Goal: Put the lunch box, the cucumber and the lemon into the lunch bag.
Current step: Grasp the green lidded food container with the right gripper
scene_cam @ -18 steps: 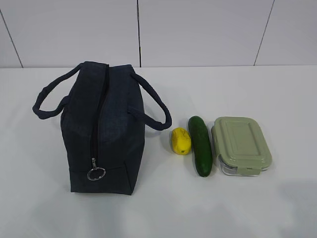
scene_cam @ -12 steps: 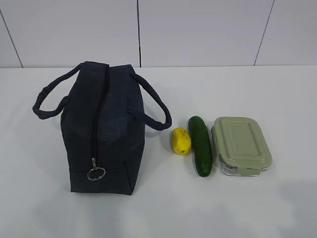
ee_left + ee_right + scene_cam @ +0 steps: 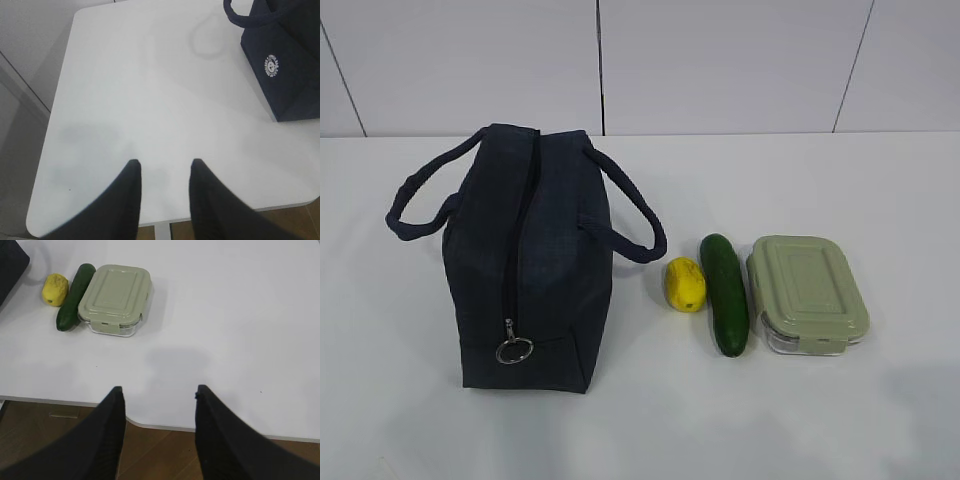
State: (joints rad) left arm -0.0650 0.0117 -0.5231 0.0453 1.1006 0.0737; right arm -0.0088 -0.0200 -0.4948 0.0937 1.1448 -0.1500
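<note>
**Workspace Status: Items Staged Beside Closed Bag**

The lunch bag (image 3: 528, 262) stands on the white table (image 3: 800, 420) at the left, zipper (image 3: 520, 225) closed along its top, ring pull (image 3: 514, 350) at the near end. Its right handle (image 3: 632, 220) hangs toward the lemon (image 3: 685, 284). The lemon lies just beside the cucumber (image 3: 725, 294), which lies alongside the lunch box (image 3: 807, 292); the lunch box lid is on.

The left gripper (image 3: 162, 167) hovers above the table's near-left corner, fingers spread, holding nothing. The right gripper (image 3: 159, 392) hovers above the table's near edge, fingers spread, holding nothing, well apart from the lunch box
</note>
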